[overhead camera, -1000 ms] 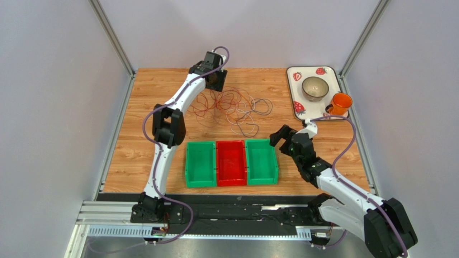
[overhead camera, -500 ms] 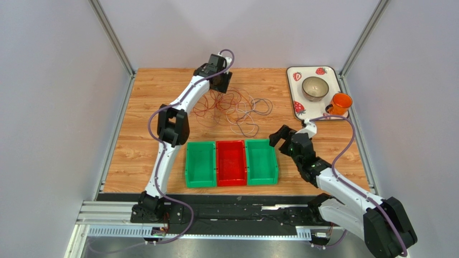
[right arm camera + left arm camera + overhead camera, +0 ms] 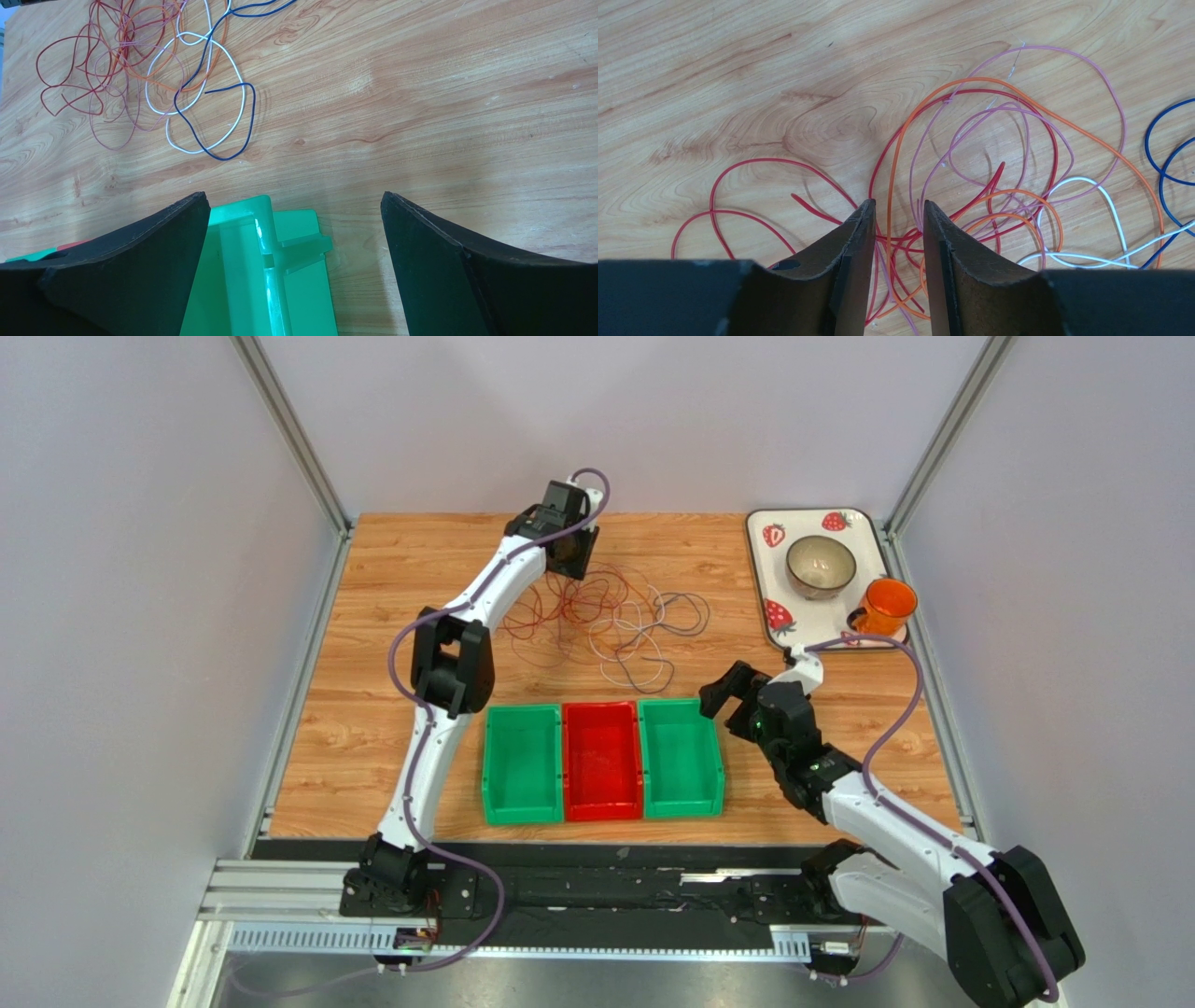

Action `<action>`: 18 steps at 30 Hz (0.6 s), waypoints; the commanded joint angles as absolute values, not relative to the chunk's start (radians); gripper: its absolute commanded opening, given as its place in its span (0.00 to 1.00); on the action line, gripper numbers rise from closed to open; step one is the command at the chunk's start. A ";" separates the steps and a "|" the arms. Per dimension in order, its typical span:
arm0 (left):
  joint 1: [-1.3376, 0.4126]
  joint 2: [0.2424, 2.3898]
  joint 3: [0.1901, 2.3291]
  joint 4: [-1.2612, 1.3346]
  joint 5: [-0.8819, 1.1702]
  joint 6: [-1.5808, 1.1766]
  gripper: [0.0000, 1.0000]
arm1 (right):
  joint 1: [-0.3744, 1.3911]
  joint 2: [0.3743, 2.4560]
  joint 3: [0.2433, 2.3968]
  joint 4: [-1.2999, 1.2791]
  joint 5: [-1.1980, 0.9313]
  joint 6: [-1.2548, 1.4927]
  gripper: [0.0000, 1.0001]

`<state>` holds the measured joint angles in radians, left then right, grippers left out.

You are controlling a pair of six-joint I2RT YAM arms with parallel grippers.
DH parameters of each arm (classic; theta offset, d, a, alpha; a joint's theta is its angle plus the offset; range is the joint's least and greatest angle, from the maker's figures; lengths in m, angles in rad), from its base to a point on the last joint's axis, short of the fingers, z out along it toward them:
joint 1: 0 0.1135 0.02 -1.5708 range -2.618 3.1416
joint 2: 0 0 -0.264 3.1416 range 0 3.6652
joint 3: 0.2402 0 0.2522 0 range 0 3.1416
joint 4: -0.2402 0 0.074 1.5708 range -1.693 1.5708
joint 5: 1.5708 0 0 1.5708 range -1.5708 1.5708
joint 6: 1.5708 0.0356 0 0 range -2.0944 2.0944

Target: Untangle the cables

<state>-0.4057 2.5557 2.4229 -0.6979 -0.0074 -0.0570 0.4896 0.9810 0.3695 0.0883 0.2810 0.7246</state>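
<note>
The cables (image 3: 610,616) lie as a loose tangle of thin loops on the wooden table, behind the bins. In the left wrist view I see red (image 3: 759,162), orange (image 3: 1018,91), pink (image 3: 1081,59), white (image 3: 1102,189) and blue (image 3: 1158,140) strands. My left gripper (image 3: 898,203) hangs over the tangle's left part (image 3: 572,553), jaws a narrow gap apart, with red, orange and pink strands lying on the wood under the gap. My right gripper (image 3: 295,199) is wide open and empty over the right green bin's far corner (image 3: 281,280). The tangle (image 3: 140,56) lies beyond it.
Three bins stand side by side in front of the tangle: green (image 3: 522,711), red (image 3: 601,709), green (image 3: 679,706). A strawberry-print tray (image 3: 758,560) at the back right holds a bowl (image 3: 818,564). An orange cup (image 3: 887,605) stands at its near right corner.
My left arm has shifted a little right and down over the tangle. The cables and the right arm have not visibly moved.
</note>
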 commanded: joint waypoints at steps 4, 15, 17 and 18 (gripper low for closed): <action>-0.410 2.542 2.441 -0.669 -0.029 -0.057 0.39 | 0.486 0.988 0.411 0.137 0.281 0.710 0.97; -0.410 2.554 2.425 -0.652 -0.032 -0.052 0.40 | 0.485 0.986 0.413 0.135 0.279 0.712 0.97; -0.410 2.559 2.424 -0.649 -0.041 -0.051 0.40 | 0.485 0.988 0.413 0.135 0.279 0.710 0.97; -0.410 2.560 2.425 -0.649 -0.041 -0.049 0.39 | 0.483 0.985 0.413 0.135 0.281 0.710 0.97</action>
